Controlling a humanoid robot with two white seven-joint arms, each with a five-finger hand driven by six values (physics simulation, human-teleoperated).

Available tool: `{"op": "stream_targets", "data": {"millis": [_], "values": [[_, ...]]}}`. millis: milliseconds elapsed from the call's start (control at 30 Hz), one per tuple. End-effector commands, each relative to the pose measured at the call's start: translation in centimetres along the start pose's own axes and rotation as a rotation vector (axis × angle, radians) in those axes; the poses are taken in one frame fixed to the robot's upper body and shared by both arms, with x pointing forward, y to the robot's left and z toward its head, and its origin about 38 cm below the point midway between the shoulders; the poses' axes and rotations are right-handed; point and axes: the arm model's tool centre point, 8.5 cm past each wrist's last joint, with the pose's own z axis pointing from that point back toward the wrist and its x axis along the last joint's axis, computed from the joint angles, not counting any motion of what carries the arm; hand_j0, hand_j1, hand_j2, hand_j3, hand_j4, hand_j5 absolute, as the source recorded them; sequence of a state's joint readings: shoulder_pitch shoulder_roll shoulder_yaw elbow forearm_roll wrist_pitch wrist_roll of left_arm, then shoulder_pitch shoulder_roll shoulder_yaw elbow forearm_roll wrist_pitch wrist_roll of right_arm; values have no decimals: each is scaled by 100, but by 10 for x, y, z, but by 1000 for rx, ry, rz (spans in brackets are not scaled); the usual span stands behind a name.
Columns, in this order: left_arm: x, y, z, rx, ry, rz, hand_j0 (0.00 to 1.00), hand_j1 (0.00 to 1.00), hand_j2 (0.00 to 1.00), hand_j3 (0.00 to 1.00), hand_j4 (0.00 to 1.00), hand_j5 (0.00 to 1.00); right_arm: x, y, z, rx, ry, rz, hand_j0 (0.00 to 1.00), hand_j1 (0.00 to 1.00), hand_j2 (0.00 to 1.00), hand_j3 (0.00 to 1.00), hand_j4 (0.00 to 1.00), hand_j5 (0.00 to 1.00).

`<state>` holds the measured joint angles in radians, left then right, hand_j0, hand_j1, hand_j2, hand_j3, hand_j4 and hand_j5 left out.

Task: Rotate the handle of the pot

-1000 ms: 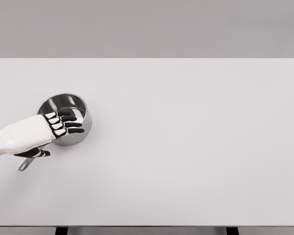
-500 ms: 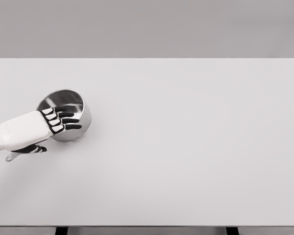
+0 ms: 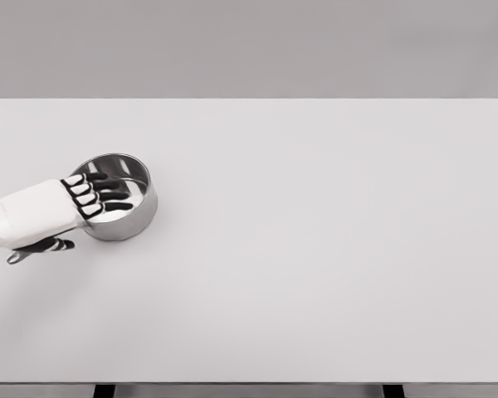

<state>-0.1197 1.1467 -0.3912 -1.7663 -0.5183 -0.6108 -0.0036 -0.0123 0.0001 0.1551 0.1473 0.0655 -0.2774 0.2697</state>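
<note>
The left hand (image 3: 81, 203) reached in from the left edge, its four fingers (image 3: 109, 196) stretched over the near rim into the steel pot (image 3: 116, 207), thumb tucked underneath. The pot stood on the white tabletop (image 3: 315, 232), directly beneath and beyond the fingers. Its handle (image 3: 18, 256) poked out below the wrist, mostly hidden.

The left robot hand (image 3: 75, 207) covers most of the pot handle (image 3: 17, 257); only the handle's tip peeks out below the wrist. The pot (image 3: 120, 203) has its near-left rim hidden too. Forearm's cut by the left edge.
</note>
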Motion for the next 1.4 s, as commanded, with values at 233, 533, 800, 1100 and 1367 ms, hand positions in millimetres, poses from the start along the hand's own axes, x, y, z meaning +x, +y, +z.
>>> {"op": "stream_targets", "data": {"millis": [233,533,800,1100,1367], "values": [[-3,4,2,7,9,-12,100,100,100,100,100,100,0,0,0,0,0,0,100,100,100,100,100,100],[-7,6,10,9,38,-27,100,100,100,100,100,100,0,0,0,0,0,0,100,100,100,100,100,100],[-7,6,11,3,41,-40,100,100,100,100,100,100,0,0,0,0,0,0,100,100,100,100,100,100],[-5,0,13,-9,42,-28,100,100,100,100,100,100,0,0,0,0,0,0,100,100,100,100,100,100],[-4,-4,15,-25,45,-33,100,100,100,100,100,100,0,0,0,0,0,0,100,100,100,100,100,100]]}}
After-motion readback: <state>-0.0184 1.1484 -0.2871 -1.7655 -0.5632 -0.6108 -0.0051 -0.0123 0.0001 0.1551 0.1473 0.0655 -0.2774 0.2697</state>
